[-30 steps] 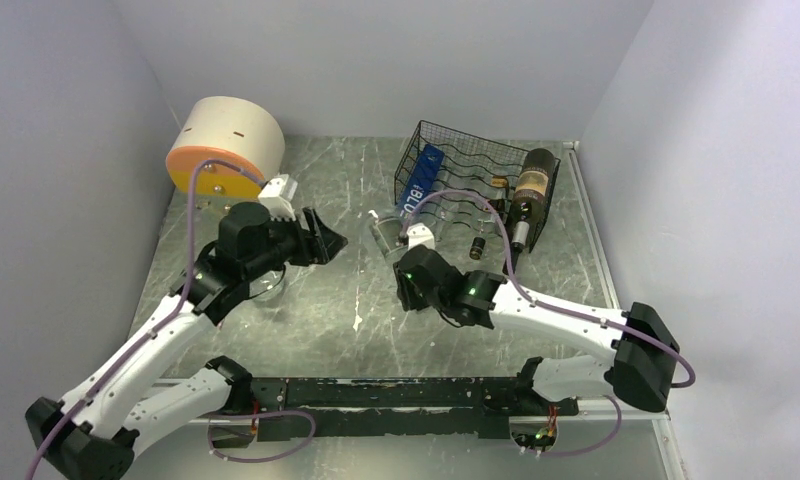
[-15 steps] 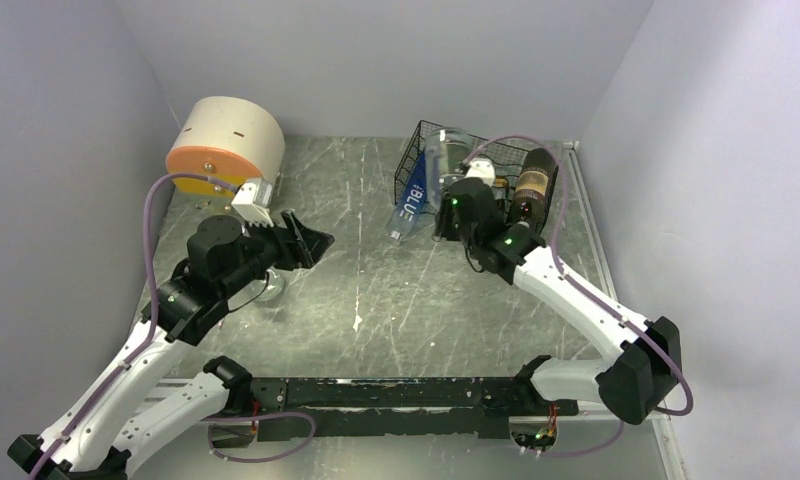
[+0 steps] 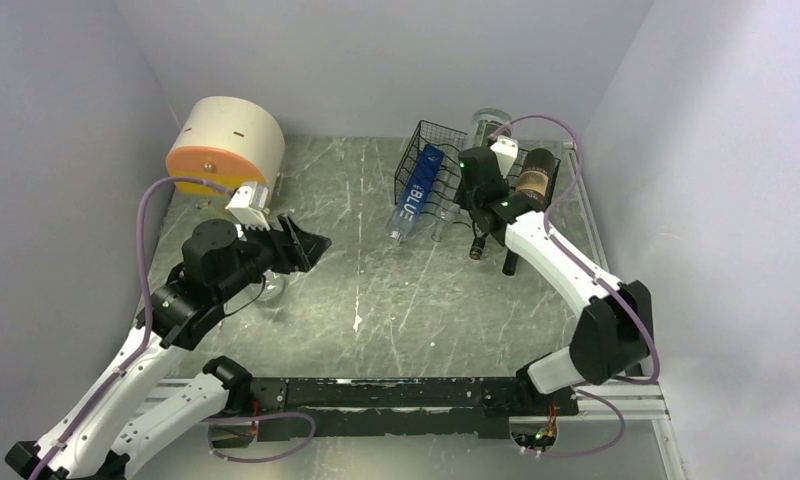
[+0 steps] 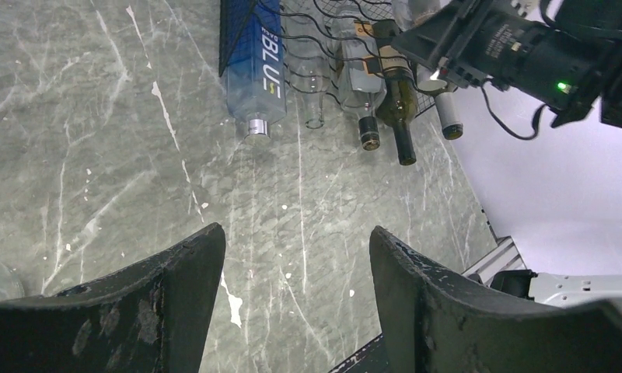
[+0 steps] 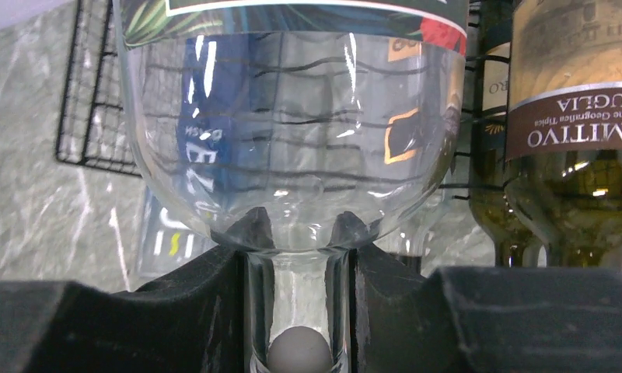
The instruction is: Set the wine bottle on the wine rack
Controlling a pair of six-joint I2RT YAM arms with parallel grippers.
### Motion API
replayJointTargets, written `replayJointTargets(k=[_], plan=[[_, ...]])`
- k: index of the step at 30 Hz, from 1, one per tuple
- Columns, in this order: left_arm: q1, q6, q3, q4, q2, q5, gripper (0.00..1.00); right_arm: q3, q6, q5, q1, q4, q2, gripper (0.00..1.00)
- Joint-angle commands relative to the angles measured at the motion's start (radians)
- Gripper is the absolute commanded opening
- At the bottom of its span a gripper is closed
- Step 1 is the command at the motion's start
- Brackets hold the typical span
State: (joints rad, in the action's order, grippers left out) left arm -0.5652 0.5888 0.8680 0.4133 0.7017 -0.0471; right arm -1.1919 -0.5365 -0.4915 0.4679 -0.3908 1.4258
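over the rack: clear bottle held by its neck

on the grey marbled table [image 3: 356, 290] we see a beige drum [image 3: 226, 145] at the far left and the black wire wine rack [image 3: 421, 135] at the far right. the rack already carries a blue bottle [image 3: 417, 190], a dark bottle [image 3: 534, 180] with a brown label, and clear bottles [image 4: 316, 78] between them. the wine bottle [image 5: 292, 155] we care about, clear glass, hangs over the rack's far edge. we cannot tell whether it touches the wires. the right gripper [image 5: 296, 268] is clamped on its neck just under the shoulder. the left gripper [image 4: 296, 287] stands agape with nothing in it, over bare table well apart from the rack.

we judge the risks this way. a smooth glass neck pinched by two fingers can swivel or slide, so the heavy body may droop. the free slot seems to lie just beside the dark bottle, so a skewed descent could knock it or shove the light rack. letting go before the body settles in a scallop could let it roll off.
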Motion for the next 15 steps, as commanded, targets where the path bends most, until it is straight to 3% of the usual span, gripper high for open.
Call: replayJointTargets(k=[1,15], plan=[[0.005,0.003,0.016,0.022,-0.017,0.003,0.72,-0.087,-0.022,-0.123,-0.034,0.151,0.03,0.0],[0.006,0.004,0.044,0.029,-0.009,-0.006,0.73,-0.113,0.007,0.089,-0.179,0.116,0.157,0.0]])
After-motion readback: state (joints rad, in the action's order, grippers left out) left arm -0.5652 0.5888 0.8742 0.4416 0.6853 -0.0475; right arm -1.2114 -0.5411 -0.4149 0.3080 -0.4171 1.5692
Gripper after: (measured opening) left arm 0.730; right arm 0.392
